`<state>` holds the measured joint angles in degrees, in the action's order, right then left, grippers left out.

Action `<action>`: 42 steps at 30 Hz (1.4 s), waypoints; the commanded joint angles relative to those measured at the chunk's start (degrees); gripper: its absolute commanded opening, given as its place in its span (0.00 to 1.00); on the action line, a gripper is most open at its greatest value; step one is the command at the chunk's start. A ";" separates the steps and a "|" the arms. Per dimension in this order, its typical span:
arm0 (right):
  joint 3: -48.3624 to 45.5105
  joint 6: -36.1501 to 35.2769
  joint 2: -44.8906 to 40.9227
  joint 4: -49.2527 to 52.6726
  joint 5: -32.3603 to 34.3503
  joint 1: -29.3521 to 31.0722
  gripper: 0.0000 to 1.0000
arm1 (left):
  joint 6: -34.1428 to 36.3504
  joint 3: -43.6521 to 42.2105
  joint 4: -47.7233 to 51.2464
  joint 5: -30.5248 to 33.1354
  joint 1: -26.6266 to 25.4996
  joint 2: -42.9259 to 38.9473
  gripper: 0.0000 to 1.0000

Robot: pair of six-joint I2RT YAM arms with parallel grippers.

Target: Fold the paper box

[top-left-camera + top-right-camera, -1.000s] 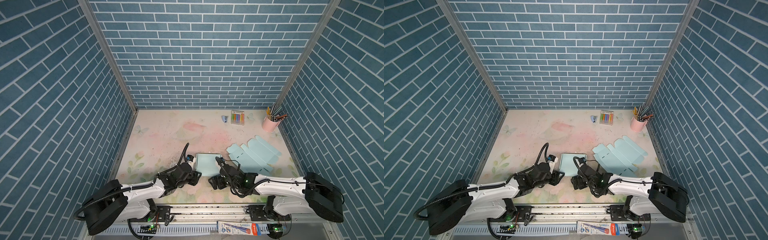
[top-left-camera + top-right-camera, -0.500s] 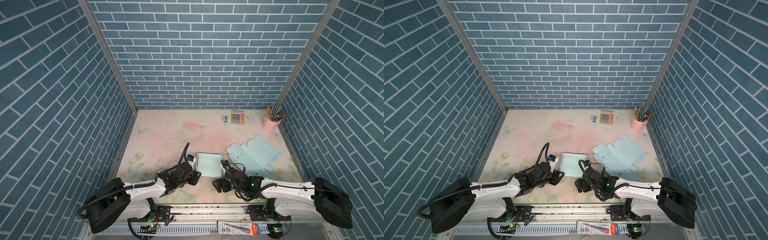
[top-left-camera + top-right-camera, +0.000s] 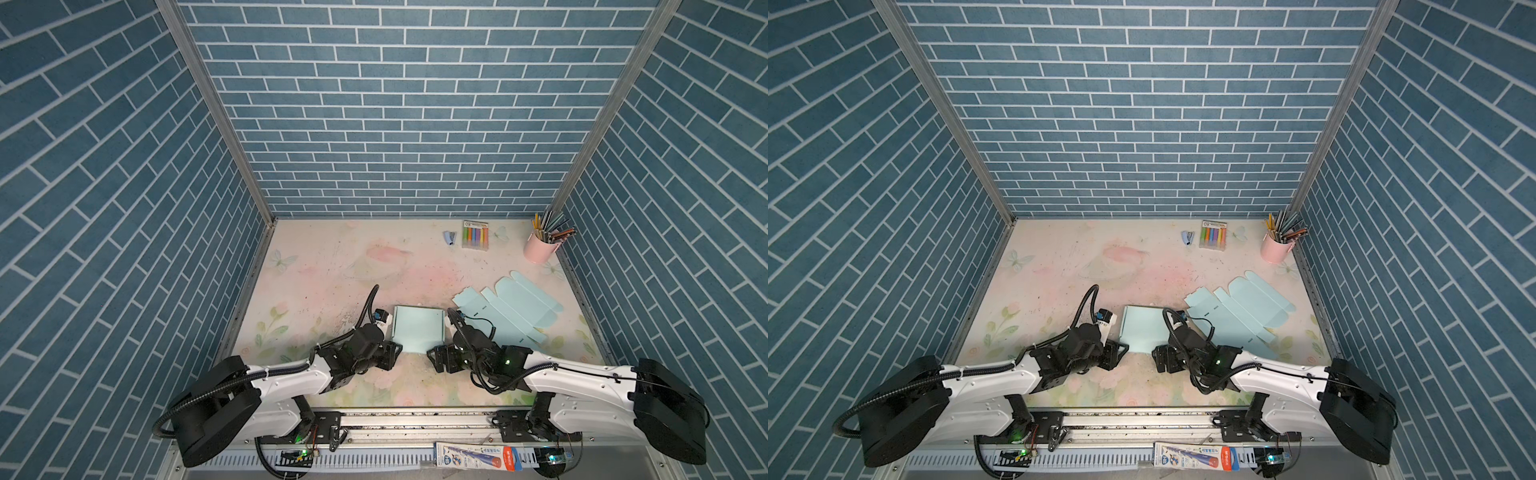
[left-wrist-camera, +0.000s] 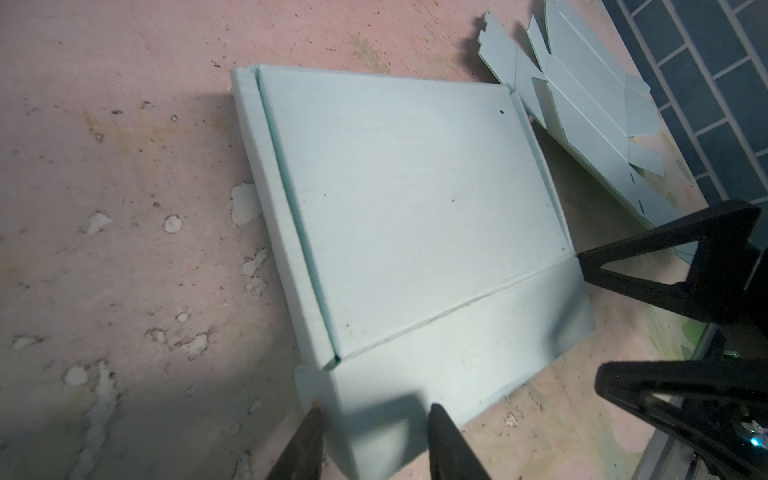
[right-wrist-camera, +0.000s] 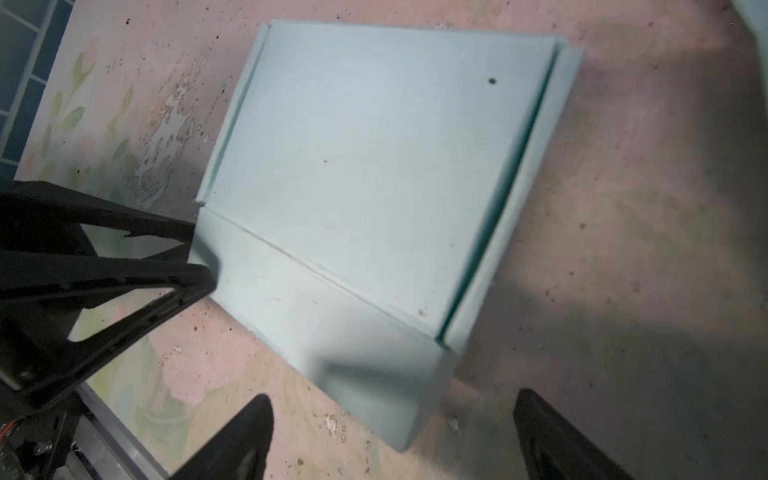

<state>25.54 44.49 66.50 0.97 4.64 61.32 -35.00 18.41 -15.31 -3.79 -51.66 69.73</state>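
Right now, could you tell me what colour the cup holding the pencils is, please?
The cup is pale pink, clearest in a top view.

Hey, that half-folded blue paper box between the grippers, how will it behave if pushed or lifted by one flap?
The paper box looks like thin card, so probably light and apt to slide when pushed. Its near flap bends along a crease, so lifting there would likely just hinge it.

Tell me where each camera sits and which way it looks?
Both top views: high over the robot's base, looking down at the table; left arm and right arm show.
Left wrist: on the left arm, facing the box past the left pincer.
Right wrist: on the right arm, facing it past the right pincer.
Shared: each wrist view shows the box and the opposite pincer.
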 commanded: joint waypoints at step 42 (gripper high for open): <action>-0.21 -4.56 -4.65 3.35 2.40 -3.86 0.86 | 2.05 2.84 -4.66 0.58 1.02 5.86 0.37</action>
<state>25.98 42.09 64.10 1.76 4.62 58.52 -33.58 20.03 -19.18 -3.70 -51.09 74.83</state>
